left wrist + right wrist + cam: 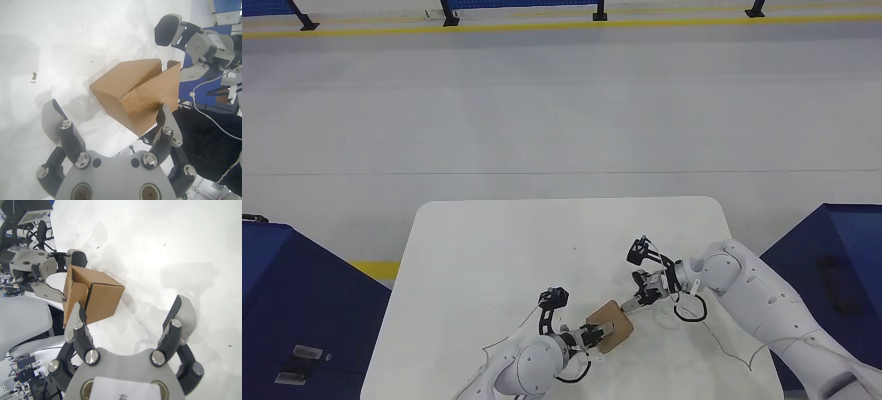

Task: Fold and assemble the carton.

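You've got the carton (610,325) sitting on the table (492,250), near the front edge, btwn the two arms. It's brown cardboard, already squared up into a box shape, but one end isn't closed: a big flap (160,89) stands out from the open end, creased near its base.

Your L pincer (108,106) is spread wide w/ nothing in its grip. One finger (166,121) sits right at the flap's edge; the other is over bare table, clear of the box.

Your R pincer (128,306) is also spread wide, nothing gripped. One finger (79,313) is up against the same flap from the opposite side; the other is over the table, apart from the box.

Can't tell if either finger actually touches the cardboard. A small brown scrap (34,75) lies on the table, apart from the carton.
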Robot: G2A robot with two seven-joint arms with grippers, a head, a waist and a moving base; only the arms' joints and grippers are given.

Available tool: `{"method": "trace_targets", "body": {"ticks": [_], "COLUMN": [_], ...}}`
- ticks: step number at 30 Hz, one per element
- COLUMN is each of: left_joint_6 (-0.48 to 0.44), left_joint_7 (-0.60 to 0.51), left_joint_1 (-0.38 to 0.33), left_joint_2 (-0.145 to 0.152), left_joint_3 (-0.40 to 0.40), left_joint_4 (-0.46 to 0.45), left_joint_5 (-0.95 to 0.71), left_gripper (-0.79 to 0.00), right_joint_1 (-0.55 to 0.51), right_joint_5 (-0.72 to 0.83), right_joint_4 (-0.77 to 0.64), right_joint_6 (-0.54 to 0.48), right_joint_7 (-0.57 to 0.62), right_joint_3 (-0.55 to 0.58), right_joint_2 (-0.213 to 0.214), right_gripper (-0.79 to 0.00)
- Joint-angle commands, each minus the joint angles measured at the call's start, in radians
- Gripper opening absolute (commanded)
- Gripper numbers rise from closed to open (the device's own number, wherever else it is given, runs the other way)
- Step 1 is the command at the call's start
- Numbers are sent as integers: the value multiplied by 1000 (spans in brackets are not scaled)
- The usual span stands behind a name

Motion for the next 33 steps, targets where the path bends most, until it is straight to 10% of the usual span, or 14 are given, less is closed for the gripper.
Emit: {"method": "trace_targets", "body": {"ticks": [1,33], "left_joint_6": [0,10], "left_joint_7": [1,17], "left_joint_1": [-1,-20], "left_joint_2": [0,-7], "left_joint_3": [1,14], "left_joint_4": [1,27], "left_joint_5": [0,-8], "left_gripper": [0,0], "right_joint_1": [1,61], "right_joint_5": [-1,11], "right_joint_4": [0,85], "right_joint_6": [2,4], "right_joint_7": [-1,13], "right_joint_3": [-2,-76], "right_joint_2": [-1,-47], "right_gripper": [0,0]}}
